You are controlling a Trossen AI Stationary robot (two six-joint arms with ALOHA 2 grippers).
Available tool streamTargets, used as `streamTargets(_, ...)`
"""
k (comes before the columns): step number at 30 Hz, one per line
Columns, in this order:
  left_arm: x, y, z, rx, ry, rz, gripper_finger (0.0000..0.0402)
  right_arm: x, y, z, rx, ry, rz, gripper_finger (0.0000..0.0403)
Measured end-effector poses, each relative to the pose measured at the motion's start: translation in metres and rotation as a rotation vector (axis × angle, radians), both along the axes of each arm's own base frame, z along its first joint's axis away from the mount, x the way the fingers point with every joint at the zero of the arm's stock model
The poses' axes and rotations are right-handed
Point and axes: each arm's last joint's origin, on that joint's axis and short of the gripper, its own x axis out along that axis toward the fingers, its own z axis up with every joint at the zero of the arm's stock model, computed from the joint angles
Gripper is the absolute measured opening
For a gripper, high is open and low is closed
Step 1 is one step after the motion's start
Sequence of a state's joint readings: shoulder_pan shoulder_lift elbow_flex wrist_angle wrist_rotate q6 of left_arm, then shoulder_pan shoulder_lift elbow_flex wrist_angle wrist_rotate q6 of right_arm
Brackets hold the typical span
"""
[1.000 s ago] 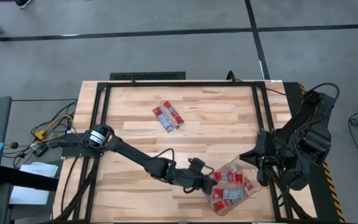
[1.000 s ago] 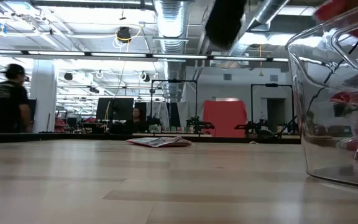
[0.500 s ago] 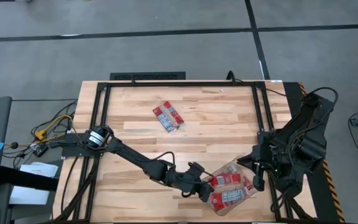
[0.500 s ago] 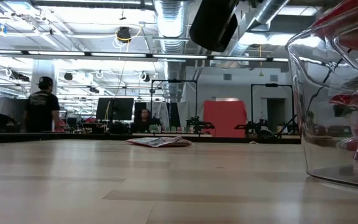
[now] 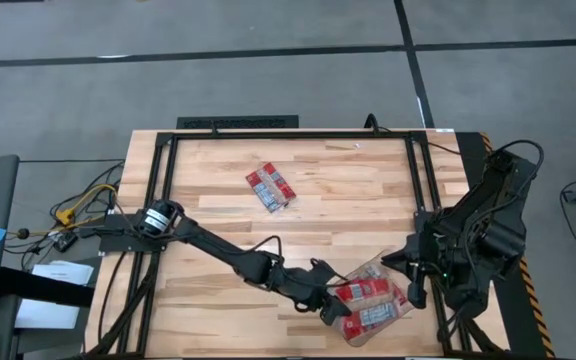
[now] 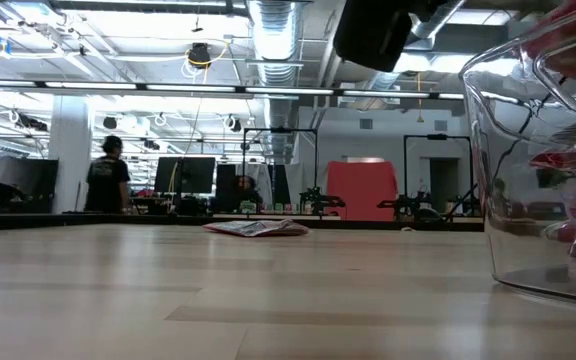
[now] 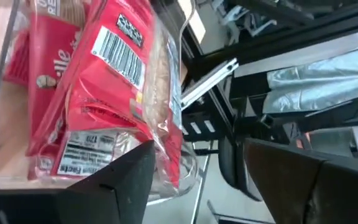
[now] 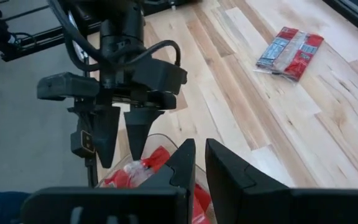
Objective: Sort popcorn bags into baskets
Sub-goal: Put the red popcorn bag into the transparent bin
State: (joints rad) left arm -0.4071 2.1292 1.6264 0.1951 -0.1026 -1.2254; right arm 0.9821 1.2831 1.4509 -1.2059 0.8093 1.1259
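Your wooden table [image 5: 318, 200] carries the clear tub [image 5: 393, 312] at its near right corner, filled with red popcorn bags [image 5: 365, 290]. Your left gripper [image 5: 334, 304] hangs over it, fingers parted, gripping nothing. One bag [image 5: 270, 187] lies well apart. Your right gripper [image 5: 408, 262] waits beside the tub, fingers nearly closed, empty.

table [image 5: 208, 190]: pale wood planks | person [image 6: 108, 185]: standing far off | red panel [image 6: 361, 188]: possibly a cabinet

pale planked wood tabletop [image 5: 348, 190], matt, at frame centre; clear glossy plastic tub [image 6: 538, 170] at right; shiny red film packets [image 7: 104, 81] inside; dull black metal frame [image 5: 268, 133] along top.
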Motion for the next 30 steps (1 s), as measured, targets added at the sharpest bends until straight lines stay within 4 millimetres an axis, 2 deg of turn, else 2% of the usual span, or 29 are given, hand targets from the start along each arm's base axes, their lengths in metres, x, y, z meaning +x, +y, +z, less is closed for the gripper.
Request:
streamTargets(11,0.004,0.017,0.005,-0.066,0.023,-0.228,0.0236,0.0,0.0,0.0,0.003,-0.001,0.0,0.0063)
streamTargets(15,-0.002,0.036,0.033,-0.061,-0.006,-0.322,0.0236,0.0,0.0,0.0,0.002,0.0,0.0,0.0063)
streamTargets(18,-0.016,0.062,0.062,0.02,0.004,-0.357,0.0236,0.0,0.0,0.0,-0.003,0.003,0.0,0.0063)
streamTargets(21,-0.045,0.096,0.097,0.166,0.055,-0.327,0.0236,-0.001,-0.001,0.0,-0.01,0.007,0.0,0.0063)
streamTargets(25,-0.105,0.145,0.144,0.472,0.153,-0.163,0.0236,-0.001,-0.002,-0.001,-0.026,0.017,-0.003,0.0063)
streamTargets(27,-0.134,0.167,0.16,0.624,0.227,-0.044,0.0236,0.0,-0.004,-0.002,-0.035,0.022,-0.01,0.0063)
streamTargets(30,-0.171,0.2,0.176,0.754,0.347,0.134,0.0236,0.003,-0.008,-0.002,-0.044,0.028,-0.031,0.0063)
